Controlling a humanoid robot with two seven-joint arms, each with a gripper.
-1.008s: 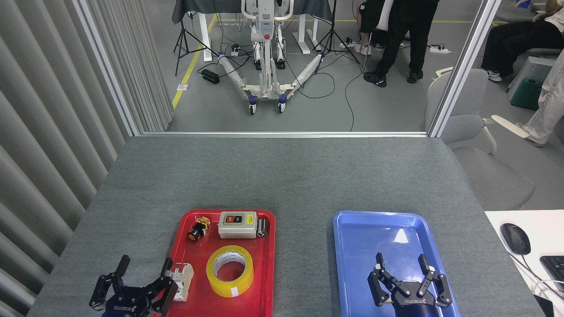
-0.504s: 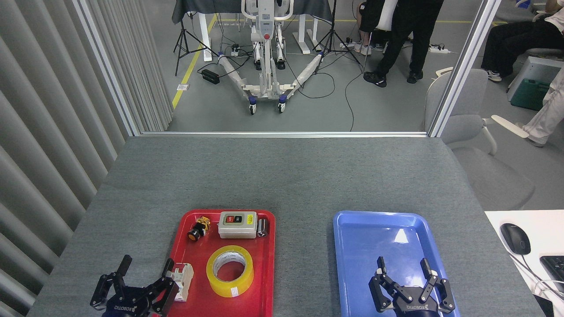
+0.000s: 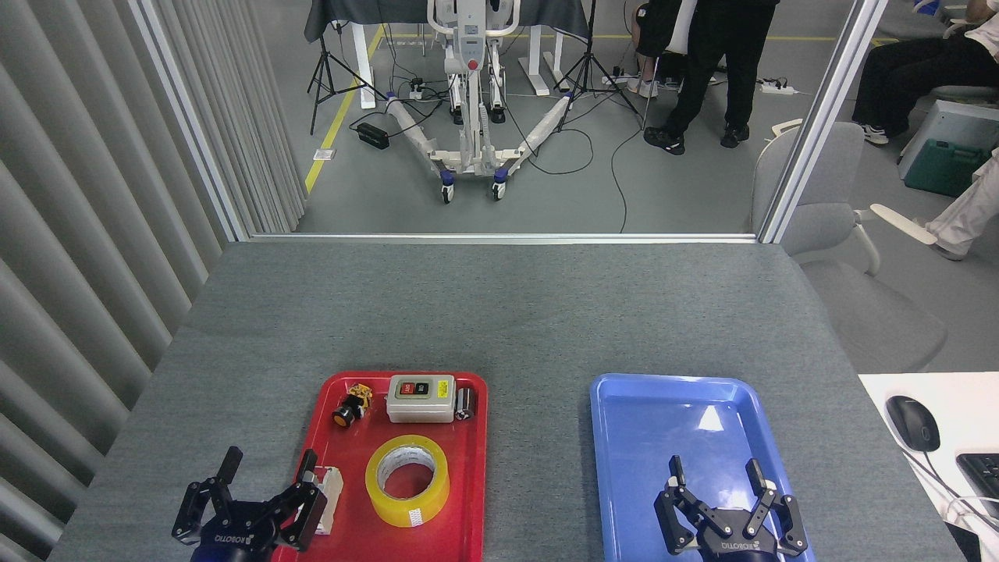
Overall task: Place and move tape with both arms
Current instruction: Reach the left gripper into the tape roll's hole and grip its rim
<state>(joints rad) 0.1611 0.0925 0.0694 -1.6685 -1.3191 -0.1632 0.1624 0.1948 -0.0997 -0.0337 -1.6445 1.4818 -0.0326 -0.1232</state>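
My left claw (image 3: 269, 478), fingers spread, has edged toward the tape (image 3: 407, 480) at its three o'clock in the red tray (image 3: 473, 468); my right claw (image 3: 716, 488) waits released over the blue tray (image 3: 624, 437).

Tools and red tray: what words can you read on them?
"ROBOTIQ", upside down, on the left tool.
"ROBOTIQ", upside down, on the right tool.
Switch box: red and black button labels and a yellow sticker, too small to read.
Tape: small white label, too blurred to read.
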